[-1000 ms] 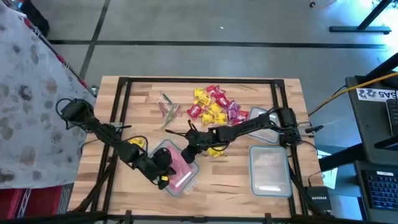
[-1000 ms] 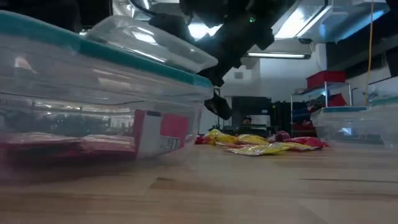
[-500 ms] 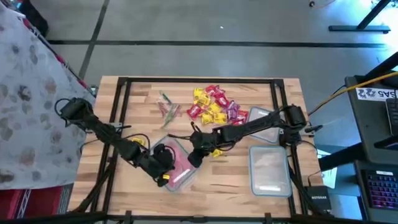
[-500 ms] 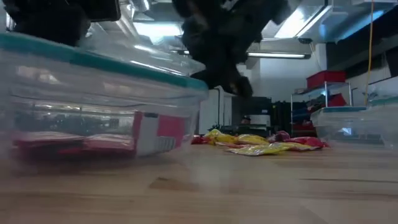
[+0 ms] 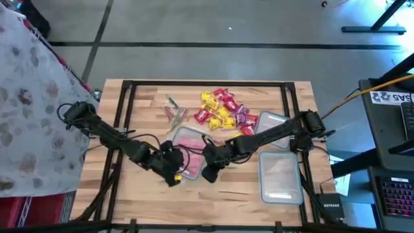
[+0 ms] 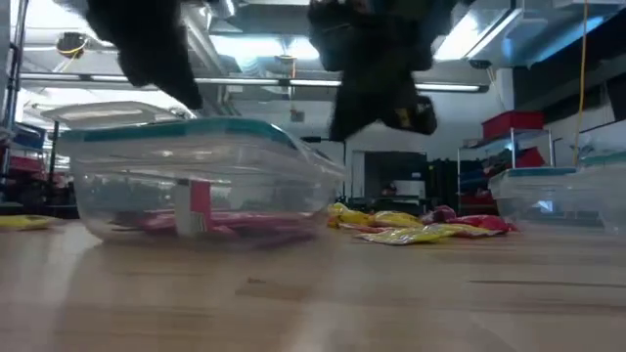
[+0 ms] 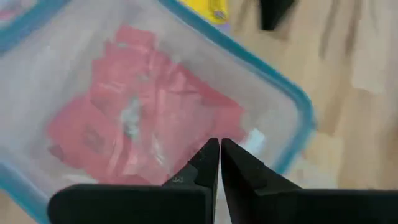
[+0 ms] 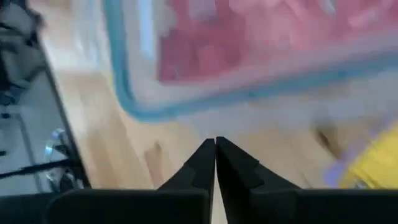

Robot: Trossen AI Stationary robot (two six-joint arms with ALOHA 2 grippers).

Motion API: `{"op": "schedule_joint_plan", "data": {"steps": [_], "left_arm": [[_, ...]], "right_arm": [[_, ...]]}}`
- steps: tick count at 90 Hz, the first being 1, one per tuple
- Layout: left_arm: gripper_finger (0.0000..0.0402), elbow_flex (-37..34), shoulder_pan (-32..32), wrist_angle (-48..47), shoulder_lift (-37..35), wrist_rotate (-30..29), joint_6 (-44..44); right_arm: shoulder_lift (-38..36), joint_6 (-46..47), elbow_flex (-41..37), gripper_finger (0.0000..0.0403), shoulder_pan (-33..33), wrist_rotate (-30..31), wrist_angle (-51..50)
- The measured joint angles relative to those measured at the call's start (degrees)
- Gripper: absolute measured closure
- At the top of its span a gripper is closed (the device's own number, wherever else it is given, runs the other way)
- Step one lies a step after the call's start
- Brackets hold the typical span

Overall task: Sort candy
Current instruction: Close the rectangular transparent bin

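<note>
Left gripper (image 7: 219,155), fingers pressed together, sits over the container (image 5: 189,153) of red candy (image 7: 143,124). Right gripper (image 8: 215,155), fingers pressed together, sits just right of it. Loose candy pile (image 5: 223,109) lies farther back.

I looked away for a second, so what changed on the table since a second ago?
The container of red candy slid away from the front edge, toward the candy pile. The left gripper and right gripper, fingers shut, flank it. The empty container stayed put.

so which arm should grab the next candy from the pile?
Probably right. The right hand sits on the side of the container of red candy nearer the candy pile; the left hand has that container between it and the pile.
</note>
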Motion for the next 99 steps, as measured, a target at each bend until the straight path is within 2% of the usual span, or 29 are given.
{"op": "schedule_joint_plan", "data": {"steps": [10,26,33,45,50,67,91,99], "left_arm": [[0.0401,-0.03,2.83,1.08,0.76,0.63,1.94],[0.0401,0.01,8.32,0.37,1.2,1.1,5.47],[0.0401,-0.05,10.87,0.36,2.28,3.57,8.24],[0.0401,-2.24,13.79,5.93,4.71,10.75,10.69],[0.0401,-3.45,14.1,8.29,5.56,12.49,10.12],[0.0401,-6.57,12.61,14.37,7.17,12.46,7.58],[0.0401,-14.13,11.01,28.9,7.47,13.24,0.77],[0.0401,-15.3,10.48,30.65,7.37,12.61,0.51]], "right_arm": [[-0.24,-1.3,-0.02,0.0403,-0.09,0.68,-3.67],[-0.24,-2.39,-0.04,0.0403,-0.55,3.93,-3.99],[-0.23,-2.34,-0.04,0.0403,-0.74,4.63,-4.19],[0.64,-2.09,-0.33,0.0403,-1.48,5.74,-4.26],[1.08,-1.93,-0.83,0.0403,-1.82,6.54,-2.2],[1.41,0.94,-4.08,0.0403,-2.45,6.73,4.38],[1.76,1.25,-4.74,0.0403,-2.35,9.74,7.52],[2.21,1.0,-4.61,0.0403,-2.21,11.03,8.6]]}}
